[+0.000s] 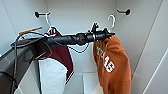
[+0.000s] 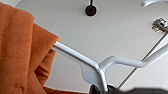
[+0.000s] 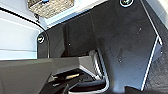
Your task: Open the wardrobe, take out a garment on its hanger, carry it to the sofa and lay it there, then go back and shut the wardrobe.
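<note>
The wardrobe (image 1: pixel 75 15) stands open, its white interior ahead of me. The burnt-orange garment (image 1: pixel 113 62) with white lettering hangs at the right on its white hanger (image 1: pixel 111 21). The hanger's curved hook sits left of and below the black wall hook (image 1: pixel 124 11), apart from it. My left arm reaches in from the left, and the left gripper (image 1: pixel 106 33) is shut on the hanger's neck. In the left wrist view the hanger (image 2: pixel 75 56) runs across close up, with the orange garment (image 2: pixel 17 50) draped on one arm and a black hook (image 2: pixel 90 10) behind.
A maroon-and-white garment (image 1: pixel 61 55) hangs from the left black hook (image 1: pixel 40 14), close under my left arm. The wardrobe's white side walls stand close on both sides. A woven basket (image 3: pixel 50 6) shows in the right wrist view beyond the robot's dark plate.
</note>
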Available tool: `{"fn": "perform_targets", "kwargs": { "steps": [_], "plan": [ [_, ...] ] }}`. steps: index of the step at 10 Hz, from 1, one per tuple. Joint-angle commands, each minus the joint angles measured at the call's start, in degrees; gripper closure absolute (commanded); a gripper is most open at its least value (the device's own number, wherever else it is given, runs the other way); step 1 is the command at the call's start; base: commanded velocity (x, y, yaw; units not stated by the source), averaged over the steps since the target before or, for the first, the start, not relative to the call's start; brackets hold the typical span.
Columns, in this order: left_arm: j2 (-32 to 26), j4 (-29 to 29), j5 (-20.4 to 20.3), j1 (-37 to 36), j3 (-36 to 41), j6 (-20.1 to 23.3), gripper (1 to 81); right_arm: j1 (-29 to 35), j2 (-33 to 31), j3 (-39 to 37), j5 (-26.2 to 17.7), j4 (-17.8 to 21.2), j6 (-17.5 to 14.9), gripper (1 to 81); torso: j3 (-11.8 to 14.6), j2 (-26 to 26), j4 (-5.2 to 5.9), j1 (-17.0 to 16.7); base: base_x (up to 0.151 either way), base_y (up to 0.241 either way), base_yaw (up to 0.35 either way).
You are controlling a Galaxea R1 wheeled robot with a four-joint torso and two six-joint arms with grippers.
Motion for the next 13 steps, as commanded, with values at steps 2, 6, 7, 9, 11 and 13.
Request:
{"fn": "perform_targets", "kwargs": {
  "steps": [2,6,7,9,11,13],
  "plan": [
    [-1.7,1.6,-4.3,-12.7,0.6,1.8,81.1,1.6,0.1,0.4,-2.1,-0.2,-0.1,1.0,0.1,0.0,0.0,0.0,0.0,0.0,0.0],
    [-2.3,1.6,-4.4,-12.4,2.3,1.8,81.1,1.6,0.2,0.4,-2.1,-0.2,-0.1,1.0,0.1,0.0,0.0,0.0,0.0,0.0,0.0],
    [-2.5,1.6,-4.4,-12.3,2.5,1.8,81.1,1.7,0.2,0.4,-2.1,-0.2,-0.1,1.0,0.1,0.0,0.0,0.0,0.0,0.0,0.0],
    [-2.5,1.6,-4.4,-12.0,2.7,1.8,81.1,1.7,0.2,0.4,-2.1,-0.2,-0.1,1.0,0.1,0.0,0.0,0.0,0.0,0.0,0.0],
    [-2.4,1.6,-4.4,-12.0,3.0,1.7,81.1,1.7,0.2,0.4,-2.1,-0.2,-0.1,1.0,0.1,0.0,0.0,0.0,-0.058,0.0,0.0],
    [-2.5,1.6,-4.4,-11.9,3.2,1.7,81.1,1.6,0.2,0.4,-2.1,-0.2,-0.1,1.0,0.1,0.1,0.0,0.1,-0.117,0.0,0.0]
  ]
}}
